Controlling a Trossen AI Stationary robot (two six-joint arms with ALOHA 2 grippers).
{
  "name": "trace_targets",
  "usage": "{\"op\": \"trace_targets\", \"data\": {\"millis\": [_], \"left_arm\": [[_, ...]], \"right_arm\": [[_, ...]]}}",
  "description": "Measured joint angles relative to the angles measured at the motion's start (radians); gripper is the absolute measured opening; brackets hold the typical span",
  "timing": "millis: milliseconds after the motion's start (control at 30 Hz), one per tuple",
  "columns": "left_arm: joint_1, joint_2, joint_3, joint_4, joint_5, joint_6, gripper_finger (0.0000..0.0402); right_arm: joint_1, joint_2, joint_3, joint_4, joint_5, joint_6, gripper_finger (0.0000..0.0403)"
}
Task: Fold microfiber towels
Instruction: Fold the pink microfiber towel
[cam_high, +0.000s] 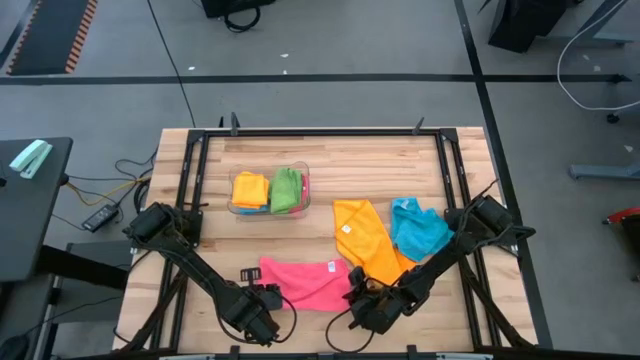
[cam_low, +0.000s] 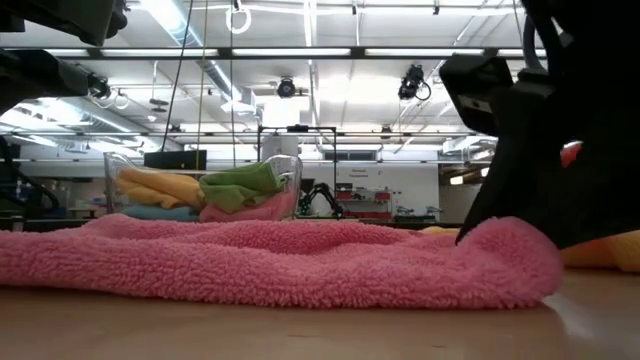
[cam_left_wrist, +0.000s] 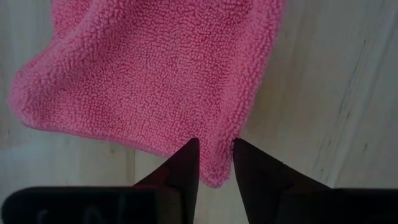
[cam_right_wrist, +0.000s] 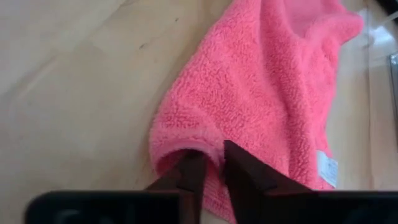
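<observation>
A clear plastic bin (cam_high: 268, 192) is sitting near the middle of the wooden table (cam_high: 330, 160). A black cable (cam_high: 170, 50) is trailing across the grey floor (cam_high: 330, 40) beyond the table.

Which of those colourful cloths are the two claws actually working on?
The pink towel, spread at the table's front; left gripper is part open around one corner and right gripper is closing on another. The orange towel and blue towel lie untouched.
</observation>
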Motion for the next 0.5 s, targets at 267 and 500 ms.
{"op": "trace_targets", "data": {"millis": [267,500], "left_arm": [[-0.012,0.0,0.007,-0.016,-0.001,-0.004,0.0099],[-0.017,0.0,0.008,-0.015,-0.001,-0.024,0.011]], "right_arm": [[0.024,-0.021,0.044,-0.014,-0.002,0.008,0.0008],[0.053,-0.02,0.104,-0.063,-0.005,0.001,0.0013]]}}
